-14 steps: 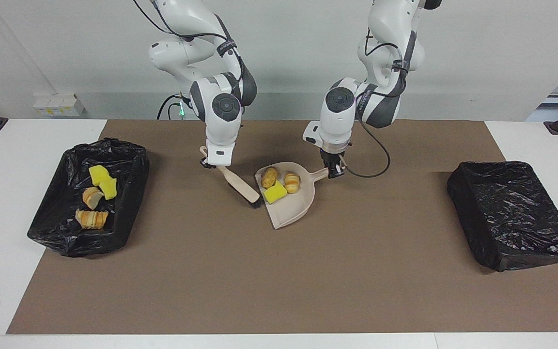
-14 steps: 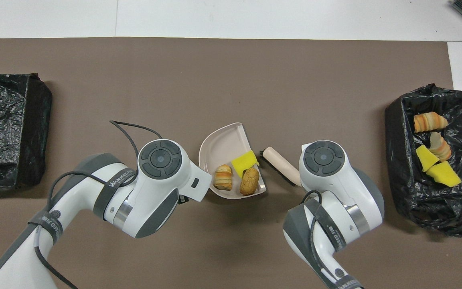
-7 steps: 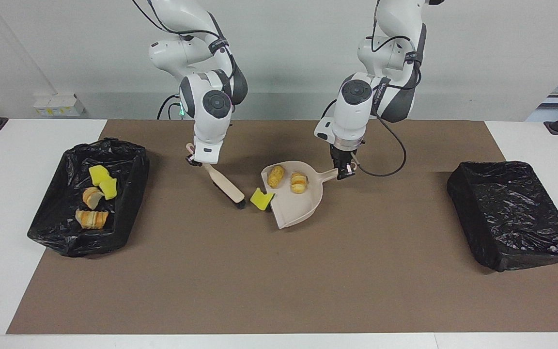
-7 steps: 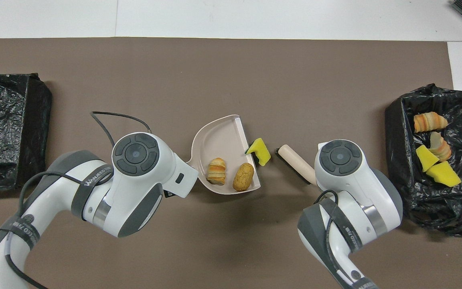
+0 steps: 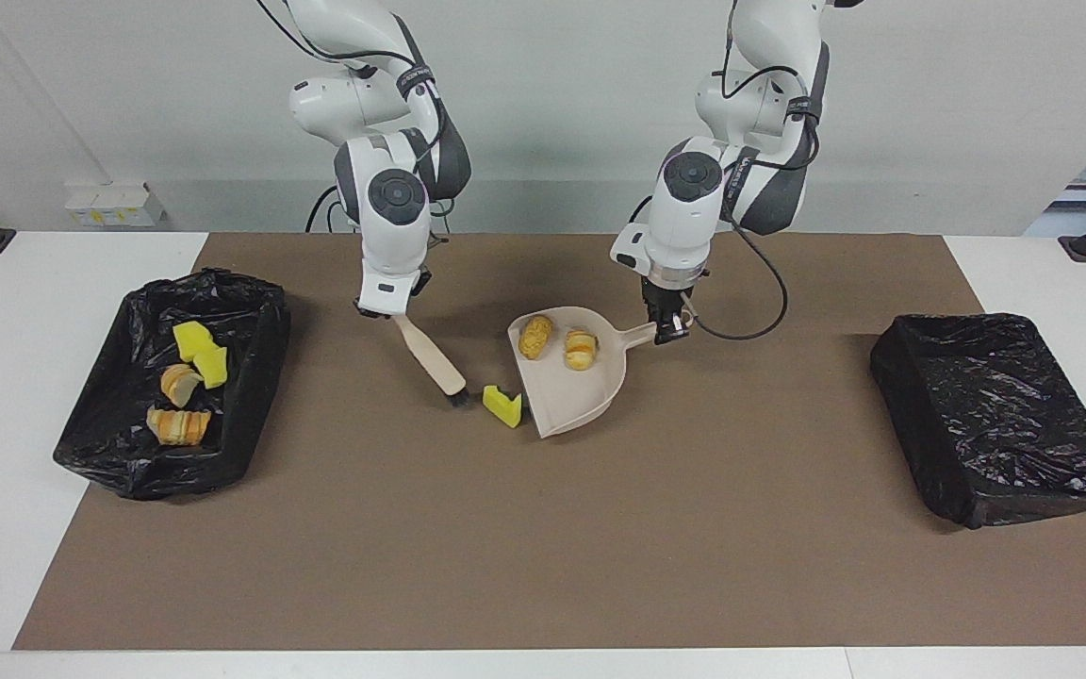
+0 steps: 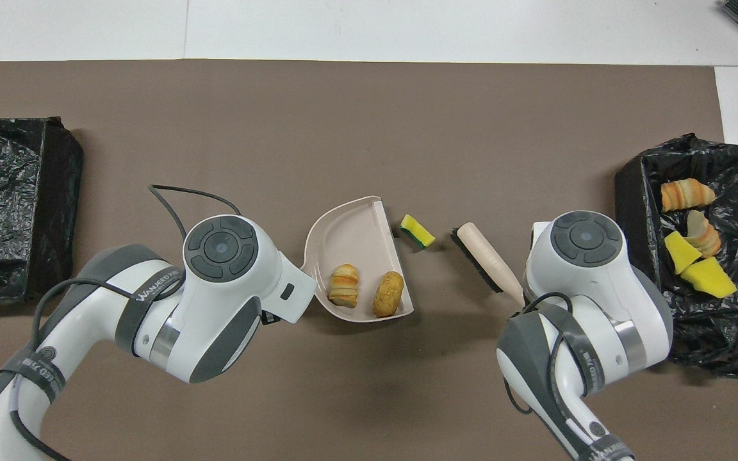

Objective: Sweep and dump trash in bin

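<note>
Finding: one yellow sponge chunk (image 5: 502, 405) lies loose on the brown mat (image 5: 543, 566) at frame centre in the facing view, between the brush (image 5: 430, 356) bristles and the open lip of the dustpan (image 5: 573, 396), touching neither as far as can be told. In the overhead view its long axis runs slantwise, at an angle to the pan's lip.

The right gripper (image 5: 383, 306), nearer the chunk's brush side, is clamped on the brush handle; the brush slants down toward the chunk. The left gripper (image 5: 670, 330) is clamped on the dustpan handle.

Containers: the dustpan carries two bread pieces (image 5: 557, 342). The lined bin (image 5: 265, 321) at centre-left of the facing view holds two sponge chunks and two bread pieces. The black bin (image 5: 995, 415) at centre-right shows no contents.

Judgement: the chunk needs one short brush stroke toward the pan.
</note>
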Robot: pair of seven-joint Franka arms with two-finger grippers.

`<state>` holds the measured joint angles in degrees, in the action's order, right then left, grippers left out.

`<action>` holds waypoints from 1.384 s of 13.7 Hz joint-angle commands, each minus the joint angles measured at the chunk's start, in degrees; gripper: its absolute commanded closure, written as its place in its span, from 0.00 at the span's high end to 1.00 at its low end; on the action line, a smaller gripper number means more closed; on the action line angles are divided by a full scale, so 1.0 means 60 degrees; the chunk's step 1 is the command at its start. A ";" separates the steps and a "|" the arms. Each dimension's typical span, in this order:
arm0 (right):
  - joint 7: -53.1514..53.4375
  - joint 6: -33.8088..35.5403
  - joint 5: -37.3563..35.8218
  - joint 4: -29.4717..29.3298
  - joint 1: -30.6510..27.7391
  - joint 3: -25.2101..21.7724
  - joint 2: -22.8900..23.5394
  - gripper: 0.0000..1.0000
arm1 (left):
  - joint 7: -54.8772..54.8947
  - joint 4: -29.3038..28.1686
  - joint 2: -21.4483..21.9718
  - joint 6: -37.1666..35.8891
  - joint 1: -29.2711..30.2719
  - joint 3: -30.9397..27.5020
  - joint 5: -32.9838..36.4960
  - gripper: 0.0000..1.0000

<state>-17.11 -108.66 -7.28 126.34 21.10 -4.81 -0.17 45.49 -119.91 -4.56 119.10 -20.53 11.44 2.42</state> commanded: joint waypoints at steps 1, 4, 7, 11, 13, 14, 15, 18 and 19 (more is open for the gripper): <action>0.0011 0.0514 0.0231 -0.0458 -0.0220 0.0054 -0.0147 0.00 | 0.0094 -0.0376 0.0218 0.0042 0.0126 -0.0047 -0.0169 0.00; -0.0048 0.1320 0.0217 -0.1541 -0.0572 0.0054 -0.0016 0.00 | 0.0094 -0.0362 0.0101 0.0260 0.0302 -0.0047 -0.0169 0.00; -0.0048 0.1776 0.0173 -0.2290 -0.0952 0.0054 0.0175 0.00 | 0.0050 -0.0071 -0.0294 0.0802 0.0346 -0.0061 -0.0154 0.00; 0.0142 0.0840 0.0275 -0.1882 -0.0807 0.0098 0.0568 0.00 | -0.0023 0.0413 -0.0632 0.0613 0.0317 -0.0061 -0.0066 0.00; 0.0755 0.0505 0.0275 -0.1882 -0.0530 0.0142 0.1037 0.00 | -0.0038 0.0807 -0.0836 0.0293 0.0346 -0.0076 -0.0052 0.00; 0.0801 0.0358 0.0333 -0.1882 -0.0355 0.0157 0.1272 0.00 | -0.0082 0.1071 -0.0924 0.0001 0.0346 -0.0091 -0.0023 0.00; 0.0975 0.0226 0.0392 -0.1882 -0.0092 0.0171 0.1477 0.00 | -0.0155 0.1364 -0.1056 -0.0350 0.0331 -0.0091 0.0181 0.00; 0.2030 -0.0039 0.1224 -0.2028 0.0816 0.0171 0.2006 0.00 | -0.0330 0.1470 -0.1217 -0.0632 0.0186 -0.0076 0.0446 0.00; 0.2075 -0.0083 0.1634 -0.2014 0.0892 0.0171 0.2007 0.00 | -0.0331 0.1397 -0.1247 -0.0501 0.0170 -0.0047 0.0722 0.00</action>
<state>-6.16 -108.94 -1.17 115.19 25.54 -3.87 11.43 44.80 -112.61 -10.63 116.74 -19.06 10.90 4.44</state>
